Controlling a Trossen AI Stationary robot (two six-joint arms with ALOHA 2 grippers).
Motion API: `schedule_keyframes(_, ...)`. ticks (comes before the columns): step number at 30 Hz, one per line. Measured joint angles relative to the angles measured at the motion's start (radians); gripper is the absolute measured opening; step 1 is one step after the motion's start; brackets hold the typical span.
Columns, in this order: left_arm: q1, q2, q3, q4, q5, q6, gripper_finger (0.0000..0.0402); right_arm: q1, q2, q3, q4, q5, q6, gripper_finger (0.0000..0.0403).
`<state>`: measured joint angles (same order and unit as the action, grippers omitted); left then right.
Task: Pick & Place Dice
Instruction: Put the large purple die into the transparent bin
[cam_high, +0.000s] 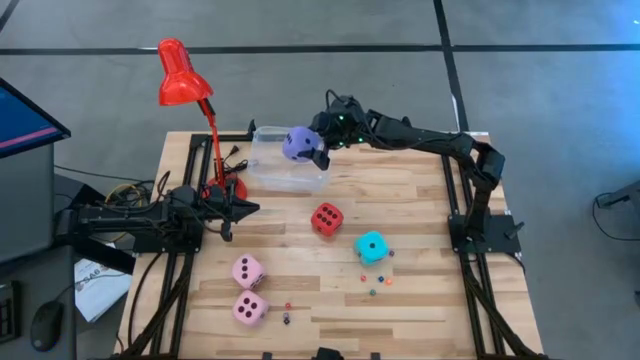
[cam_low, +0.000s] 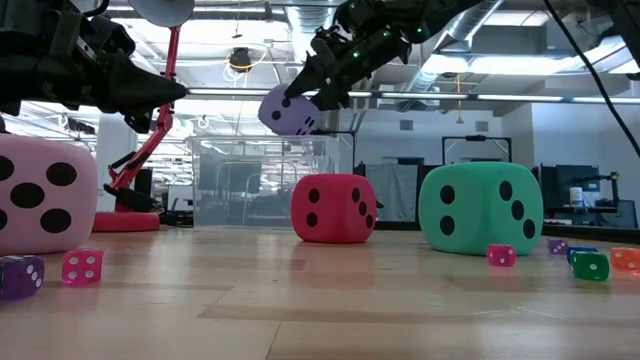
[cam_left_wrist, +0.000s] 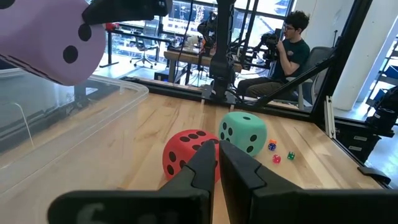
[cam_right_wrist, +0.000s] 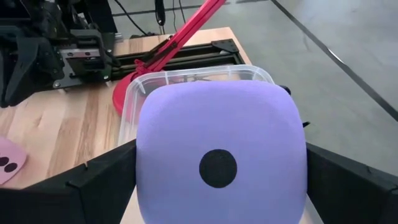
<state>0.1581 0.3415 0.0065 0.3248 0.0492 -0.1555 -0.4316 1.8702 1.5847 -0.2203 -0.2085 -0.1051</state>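
Above clear bin, right pincer pinches lavender die btw fingers.

Dark pips were seen on the lavender die, red die, cyan die and two pink dice.

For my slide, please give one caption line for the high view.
Right gripper holds the soft lavender die above the clear plastic bin; left gripper waits shut.
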Motion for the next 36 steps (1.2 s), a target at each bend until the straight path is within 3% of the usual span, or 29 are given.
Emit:
schedule_keyframes(18,0.000,0.002,0.000,0.209,-0.001,0.004,0.0011,0.000,0.000,0.000,-0.003,0.000,0.000,0.0400)
schedule_keyframes(22,0.000,0.035,0.000,0.207,-0.099,0.043,0.0011,-0.001,0.000,0.000,-0.003,0.000,0.000,0.0400)
schedule_keyframes(27,0.000,0.160,0.011,0.201,-0.373,0.022,0.0002,-0.001,0.000,0.000,-0.003,0.000,-0.008,0.0400)
schedule_keyframes(36,0.033,0.466,0.228,0.208,-0.395,0.095,0.0000,-0.001,0.000,0.000,-0.027,0.000,-0.011,0.0400)
